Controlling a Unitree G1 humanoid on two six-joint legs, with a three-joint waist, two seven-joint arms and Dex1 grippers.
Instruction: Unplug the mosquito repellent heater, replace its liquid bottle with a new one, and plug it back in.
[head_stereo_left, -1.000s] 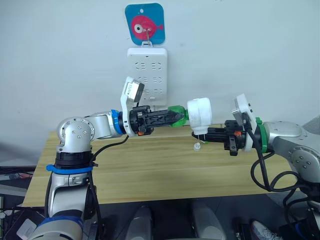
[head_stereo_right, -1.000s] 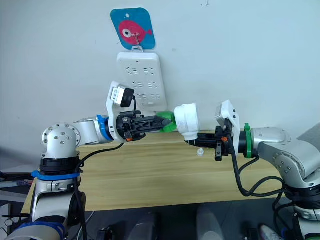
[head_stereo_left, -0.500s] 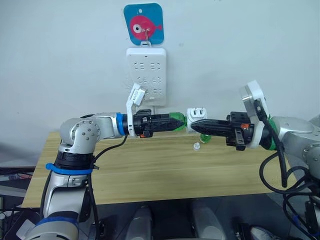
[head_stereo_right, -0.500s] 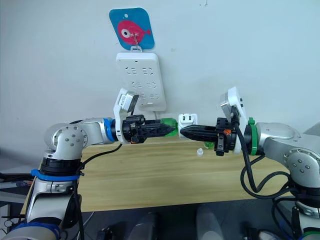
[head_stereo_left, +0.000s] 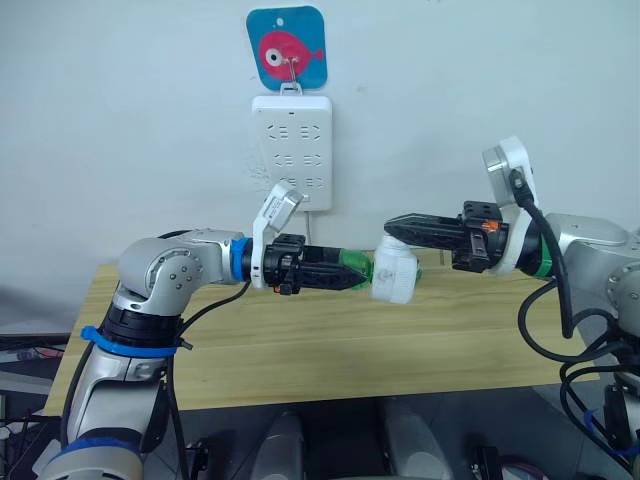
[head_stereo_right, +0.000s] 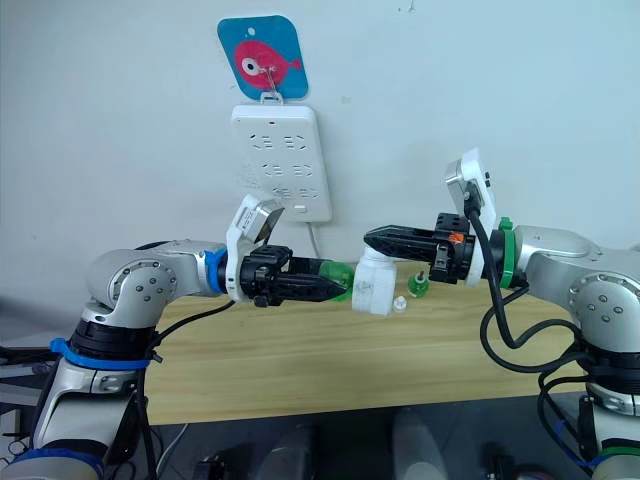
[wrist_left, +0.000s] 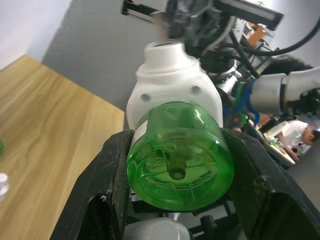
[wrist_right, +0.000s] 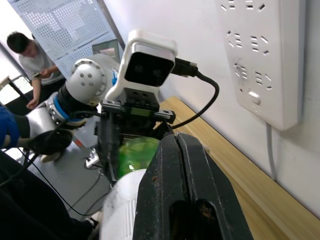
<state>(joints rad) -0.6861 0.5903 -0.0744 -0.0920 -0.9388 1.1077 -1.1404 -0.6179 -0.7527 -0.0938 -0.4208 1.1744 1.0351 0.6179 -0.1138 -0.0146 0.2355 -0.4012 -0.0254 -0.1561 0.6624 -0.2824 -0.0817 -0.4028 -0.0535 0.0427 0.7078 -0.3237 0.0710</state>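
Left eye view: the heater (head_stereo_left: 395, 277) is unplugged and hangs in the air above the bench (head_stereo_left: 300, 340), below and right of the power strip (head_stereo_left: 293, 150). A green bottle (head_stereo_left: 356, 270) is seated in its left end. The left claw (head_stereo_left: 345, 276) is clamped on that bottle, so the heater is carried by the bottle alone. The right claw (head_stereo_left: 400, 224) sits just above the heater with its fingers pressed together, holding nothing; I cannot tell if it touches the casing. By my reading, one arm holds the bottle so the other can steady or turn the heater body for screwing.

Right eye view: a second green bottle (head_stereo_right: 420, 287) stands on the bench just right of the heater, behind a small white cap (head_stereo_right: 400, 303) lying loose. It appears capless, so I judge it the spent one and the held bottle the new one.

Left wrist view: the bottle's round base fills the gap between the two black fingers (wrist_left: 112, 170), gripped on both sides, with the heater beyond it.

Right wrist view: the right claw's fingers meet with no gap; the heater's white top lies under them, and the power strip hangs on the wall beside.

Next: open the right claw above the heater.
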